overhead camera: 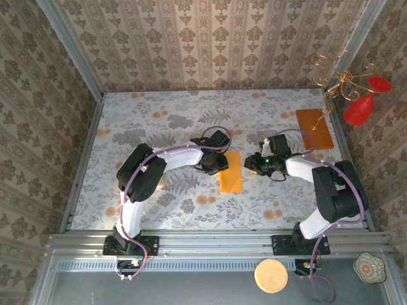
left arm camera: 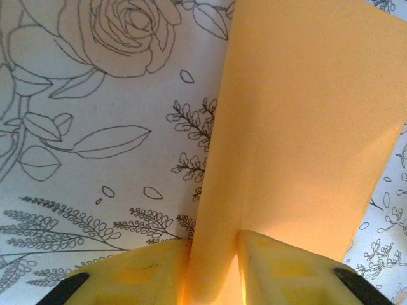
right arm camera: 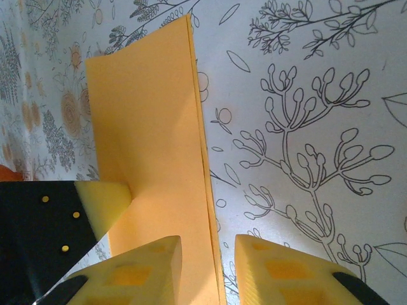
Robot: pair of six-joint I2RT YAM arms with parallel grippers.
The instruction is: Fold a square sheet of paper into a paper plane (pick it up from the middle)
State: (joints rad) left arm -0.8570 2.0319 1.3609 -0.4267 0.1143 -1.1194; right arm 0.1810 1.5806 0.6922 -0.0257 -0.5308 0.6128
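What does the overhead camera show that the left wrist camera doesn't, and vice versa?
Overhead adds the right gripper, a darker brown-orange stiff rectangular board at the far right, a red-and-gold wire ornament and a round tan disc by the near edge. The left wrist adds the close-up view: yellow fingers part open around the bright orange-yellow folded paper sheet, which rises between them. Both share the left gripper, that sheet and the floral table cover.

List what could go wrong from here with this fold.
1. The square sheet of paper sits between the left gripper's fingers at one edge; a pull could tear or crumple it.
2. The right gripper hangs open beside the loose edge; pressing off-line could set a crooked crease.
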